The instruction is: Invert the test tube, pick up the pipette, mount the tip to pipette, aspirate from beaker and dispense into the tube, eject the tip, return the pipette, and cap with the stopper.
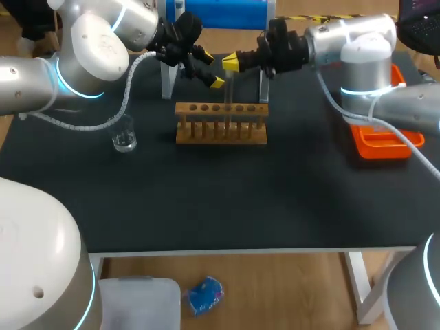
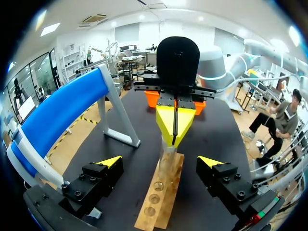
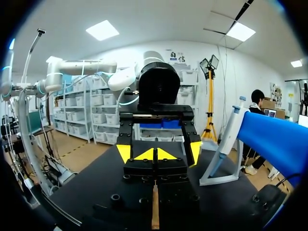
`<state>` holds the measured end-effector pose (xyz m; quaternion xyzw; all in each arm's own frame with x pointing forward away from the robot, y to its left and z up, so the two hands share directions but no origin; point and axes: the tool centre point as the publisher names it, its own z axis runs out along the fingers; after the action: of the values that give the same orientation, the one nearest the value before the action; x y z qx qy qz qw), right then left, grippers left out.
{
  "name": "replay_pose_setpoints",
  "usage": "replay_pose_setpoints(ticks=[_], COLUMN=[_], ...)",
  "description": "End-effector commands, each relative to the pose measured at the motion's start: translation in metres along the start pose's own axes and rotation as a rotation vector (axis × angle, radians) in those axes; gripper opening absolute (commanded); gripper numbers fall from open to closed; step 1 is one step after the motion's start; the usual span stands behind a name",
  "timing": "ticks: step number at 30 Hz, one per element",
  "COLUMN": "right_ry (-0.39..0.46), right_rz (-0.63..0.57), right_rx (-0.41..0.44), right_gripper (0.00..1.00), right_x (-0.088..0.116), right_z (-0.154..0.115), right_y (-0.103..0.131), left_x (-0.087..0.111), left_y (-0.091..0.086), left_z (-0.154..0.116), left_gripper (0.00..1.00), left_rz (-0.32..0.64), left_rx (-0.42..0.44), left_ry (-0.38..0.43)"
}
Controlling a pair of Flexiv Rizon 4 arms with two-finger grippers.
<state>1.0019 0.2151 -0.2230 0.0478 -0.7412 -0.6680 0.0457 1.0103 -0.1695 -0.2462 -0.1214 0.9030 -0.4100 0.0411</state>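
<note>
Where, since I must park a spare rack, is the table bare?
Free: the front strip of table between rack and near edge; the gap between rack and orange tray. Crowded: above the rack, where the left end effector and right end effector meet at the test tube.

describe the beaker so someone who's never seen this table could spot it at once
Find the wooden rack in the middle of the black table. Beyond its end on the left arm side, standing apart from it, is the beaker: a small clear glass cup, the only glass thing standing directly on the tabletop.
</note>
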Motion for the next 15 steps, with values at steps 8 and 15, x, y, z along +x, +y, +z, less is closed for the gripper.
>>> replay_pose_setpoints(ticks=[8, 15], right_ry=[-0.007, -0.007], right_rz=[-0.029, 0.016], right_rx=[0.014, 0.125], right_gripper=[0.0, 0.0], right_x=[0.004, 0.022], right_z=[-0.01, -0.026], right_y=[0.023, 0.037], left_x=[-0.001, -0.001], left_y=[-0.001, -0.001], left_z=[0.0, 0.0], left_gripper=[1.0, 1.0], left_rz=[-0.002, -0.002], left_rx=[-0.005, -0.005], left_ry=[0.005, 0.005])
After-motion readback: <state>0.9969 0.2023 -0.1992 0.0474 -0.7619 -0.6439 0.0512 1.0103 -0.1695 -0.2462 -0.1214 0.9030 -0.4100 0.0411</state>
